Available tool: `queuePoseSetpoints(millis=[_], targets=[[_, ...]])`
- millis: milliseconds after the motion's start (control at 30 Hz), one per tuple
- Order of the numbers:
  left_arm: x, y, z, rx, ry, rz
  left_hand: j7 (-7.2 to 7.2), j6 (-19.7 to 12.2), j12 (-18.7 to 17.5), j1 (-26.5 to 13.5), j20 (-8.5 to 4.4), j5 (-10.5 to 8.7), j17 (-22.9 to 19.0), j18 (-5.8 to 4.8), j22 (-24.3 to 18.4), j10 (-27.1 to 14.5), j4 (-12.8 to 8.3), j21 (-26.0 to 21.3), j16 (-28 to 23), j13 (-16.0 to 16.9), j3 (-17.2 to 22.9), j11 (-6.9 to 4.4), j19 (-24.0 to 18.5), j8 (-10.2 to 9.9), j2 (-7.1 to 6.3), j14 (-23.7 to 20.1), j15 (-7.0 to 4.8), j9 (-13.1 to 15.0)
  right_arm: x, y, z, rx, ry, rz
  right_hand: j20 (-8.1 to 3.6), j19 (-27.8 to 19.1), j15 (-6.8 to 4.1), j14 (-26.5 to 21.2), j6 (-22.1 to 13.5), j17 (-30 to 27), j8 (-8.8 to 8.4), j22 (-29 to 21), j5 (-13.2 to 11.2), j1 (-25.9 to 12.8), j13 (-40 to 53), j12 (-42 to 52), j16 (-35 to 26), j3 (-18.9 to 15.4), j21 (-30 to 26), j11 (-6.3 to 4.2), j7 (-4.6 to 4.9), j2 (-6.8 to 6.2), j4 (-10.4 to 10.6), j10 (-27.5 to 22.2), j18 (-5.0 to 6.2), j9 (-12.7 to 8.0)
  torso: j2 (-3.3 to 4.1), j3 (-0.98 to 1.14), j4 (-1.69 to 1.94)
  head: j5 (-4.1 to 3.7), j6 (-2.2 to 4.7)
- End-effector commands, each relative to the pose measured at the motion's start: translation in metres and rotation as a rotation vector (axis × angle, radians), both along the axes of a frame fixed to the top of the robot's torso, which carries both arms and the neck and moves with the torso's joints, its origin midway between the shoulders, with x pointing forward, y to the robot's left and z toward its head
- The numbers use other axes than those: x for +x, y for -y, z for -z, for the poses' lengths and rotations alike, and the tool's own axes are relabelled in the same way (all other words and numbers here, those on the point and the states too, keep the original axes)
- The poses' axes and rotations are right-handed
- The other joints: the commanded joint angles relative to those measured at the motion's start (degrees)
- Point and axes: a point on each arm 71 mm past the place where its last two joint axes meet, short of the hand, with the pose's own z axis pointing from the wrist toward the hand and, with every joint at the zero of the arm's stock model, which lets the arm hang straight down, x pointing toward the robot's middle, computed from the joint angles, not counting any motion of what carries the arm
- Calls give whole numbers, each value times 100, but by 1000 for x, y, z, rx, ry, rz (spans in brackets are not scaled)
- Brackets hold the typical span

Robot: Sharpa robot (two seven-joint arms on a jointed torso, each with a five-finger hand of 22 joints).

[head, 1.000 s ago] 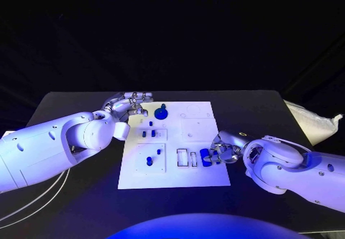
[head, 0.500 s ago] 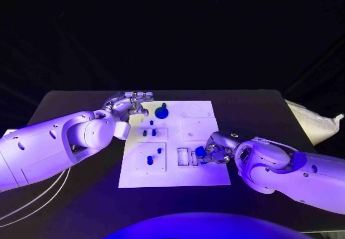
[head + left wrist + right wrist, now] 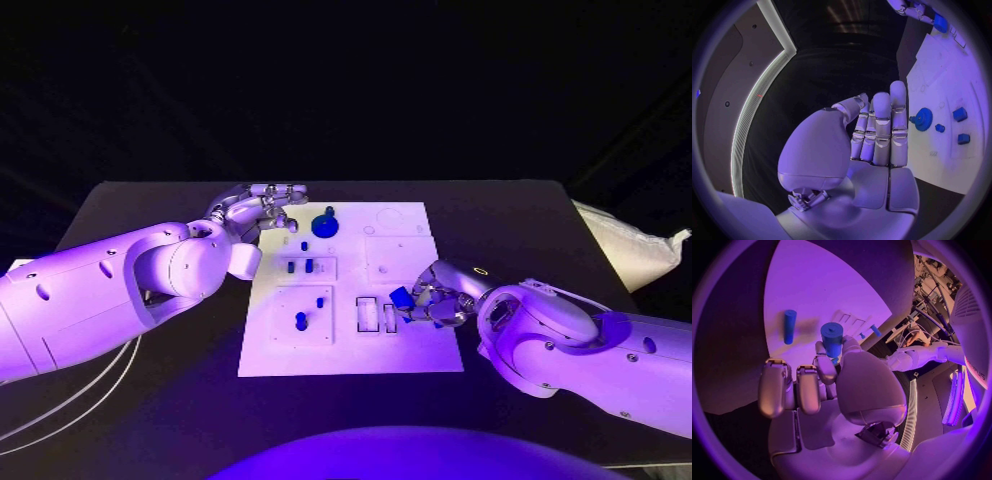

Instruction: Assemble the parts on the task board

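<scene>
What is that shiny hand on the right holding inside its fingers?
The right silver hand pinches a short blue cylinder part over the white task board. Its round top shows; its lower end is hidden behind the fingers.

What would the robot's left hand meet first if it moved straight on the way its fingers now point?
Probably the blue gear-shaped part on the white task board, just beyond the left hand; depth is unclear.

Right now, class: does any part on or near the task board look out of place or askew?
One does. A blue cylinder lies flat on the task board near its right edge, seated in no slot. The right hand pinches a second blue cylinder above the board. The gear looks seated; the left hand holds nothing.
</scene>
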Motion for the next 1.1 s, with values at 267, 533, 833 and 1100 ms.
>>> queuePoseSetpoints(millis=[267,533,833,1100], targets=[[-1,4,-1,-11,2,28,6,-30,37,20,7,18,-13,65,-11,-42,-12,-27,-20,-8,-32,-4,-38,37,69,-43,-8,-7,-2,-19,-2,128,-67,7,2,42,-22,359,97,121,87,7,48,0,14,24,25,-38,26,-32,-50,149,29,78,-71,155,1,-7,20,-7,4],[-1,7,0,-13,0,34,7,-34,40,25,7,19,-16,66,-12,-47,-17,-29,-19,-9,-32,-4,-37,38,70,-45,-8,-8,-2,-33,7,92,-123,-30,-17,29,-48,351,205,102,150,-6,-32,-212,-27,-62,14,-168,20,-66,-97,243,31,56,-67,244,0,-8,17,22,-10],[-1,8,0,-13,-1,36,9,-37,40,25,6,19,-17,66,-13,-52,-18,-30,-19,-10,-33,-2,-37,37,69,-45,-8,-9,1,-43,11,76,-110,-25,-41,30,-73,350,266,109,199,5,-103,-328,58,-16,16,-271,24,-97,-133,270,34,111,-68,311,1,4,21,58,-27],[-1,8,0,-13,-1,36,9,-37,40,25,6,19,-17,66,-13,-52,-18,-30,-19,-10,-33,-2,-37,37,69,-45,-8,-9,3,-46,10,59,-68,-28,-62,23,-91,346,277,98,247,-6,-862,-686,102,-35,5,-584,14,-116,-156,237,32,143,-67,411,4,0,0,82,-43]])
